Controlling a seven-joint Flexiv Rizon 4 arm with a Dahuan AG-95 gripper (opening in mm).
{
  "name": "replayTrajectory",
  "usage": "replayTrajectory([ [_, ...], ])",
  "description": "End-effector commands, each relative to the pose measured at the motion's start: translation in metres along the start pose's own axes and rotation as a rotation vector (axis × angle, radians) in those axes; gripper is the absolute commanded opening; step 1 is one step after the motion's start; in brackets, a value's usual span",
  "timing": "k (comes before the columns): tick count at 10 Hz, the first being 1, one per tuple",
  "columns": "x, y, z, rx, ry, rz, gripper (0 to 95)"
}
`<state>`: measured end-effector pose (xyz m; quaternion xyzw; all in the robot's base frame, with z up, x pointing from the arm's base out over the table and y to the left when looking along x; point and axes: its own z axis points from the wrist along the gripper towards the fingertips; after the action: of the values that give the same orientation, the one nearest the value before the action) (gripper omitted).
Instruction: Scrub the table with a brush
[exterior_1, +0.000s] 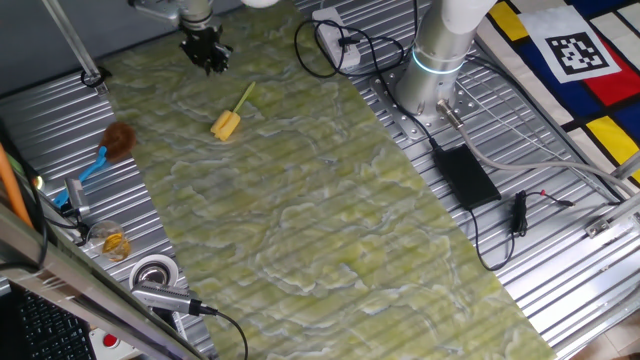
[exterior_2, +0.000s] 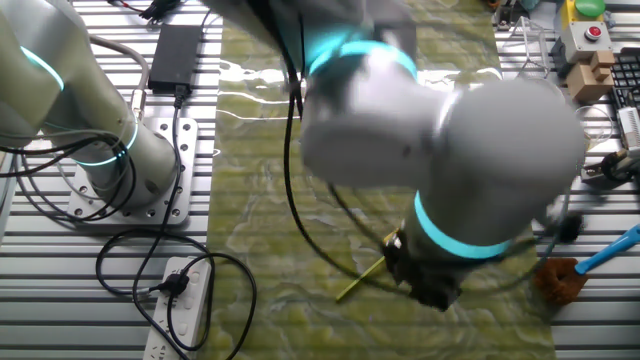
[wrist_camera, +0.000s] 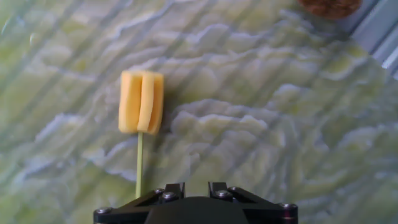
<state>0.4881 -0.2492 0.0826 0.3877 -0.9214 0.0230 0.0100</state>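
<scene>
The brush lies flat on the marbled yellow-green table (exterior_1: 330, 220), its yellow blocky head (exterior_1: 226, 125) toward the near left and its thin pale stem toward the far end. My gripper (exterior_1: 207, 62) hangs above the table just beyond the stem's tip, nearly closed and empty, apart from the brush. In the hand view the brush head (wrist_camera: 141, 102) lies ahead and left of my gripper (wrist_camera: 194, 190), and the stem runs back to just left of the left finger. In the other fixed view only the stem (exterior_2: 360, 280) shows; my arm hides the head.
A brown fluffy brush with a blue handle (exterior_1: 118, 140) lies on the silver ribbed panel left of the table. A white power strip (exterior_1: 335, 40) with cables, the arm's base (exterior_1: 435, 70) and a black adapter (exterior_1: 465, 175) stand to the right. A tape roll (exterior_1: 155, 272) sits near left.
</scene>
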Motion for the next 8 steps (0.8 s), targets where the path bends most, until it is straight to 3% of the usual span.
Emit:
replayTrajectory([
  [1,0.002,0.008,0.027,-0.037,-0.040,-0.030,19.0],
  [8,-0.003,0.049,0.044,-0.028,-0.045,-0.022,19.0],
])
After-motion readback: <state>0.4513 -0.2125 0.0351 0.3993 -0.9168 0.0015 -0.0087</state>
